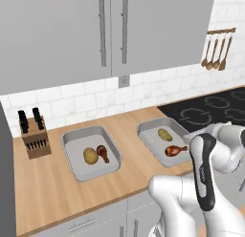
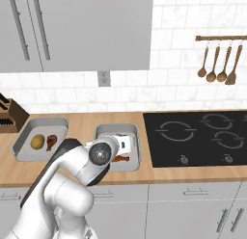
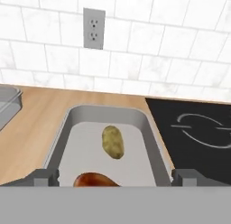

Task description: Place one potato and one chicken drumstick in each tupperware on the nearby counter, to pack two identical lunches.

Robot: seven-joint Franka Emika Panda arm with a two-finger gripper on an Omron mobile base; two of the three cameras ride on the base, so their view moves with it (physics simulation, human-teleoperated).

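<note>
Right tupperware (image 3: 151, 133): we see it straight ahead of the claw, holding one potato (image 3: 113, 142) and one chicken drumstick (image 3: 92, 179).
Potato there: lies loose near the container's middle, at 12 o'clock from the claw, apart from both fingertips.
Drumstick there: at 6 o'clock from that potato, near the front wall, between the two fingertips in the hand view; we cannot tell whether it touches them.
Claw (image 3: 115, 177): spread wide, pinching nothing; one fingertip (image 3: 45, 175) at 9 o'clock and the other at 3 o'clock of the drumstick.
Left tupperware (image 1: 72, 157): we find it at 9 o'clock from the right one, well apart, with a second potato (image 1: 90, 156) and a second drumstick (image 1: 102, 153) side by side, a small gap between them.
Surface (image 1: 43, 183): wooden; both containers rest on it.
Stovetop (image 2: 198, 137): black, at 3 o'clock from the right container, just beside it.
Knife block (image 1: 34, 135): at 9 o'clock from the left container.
</note>
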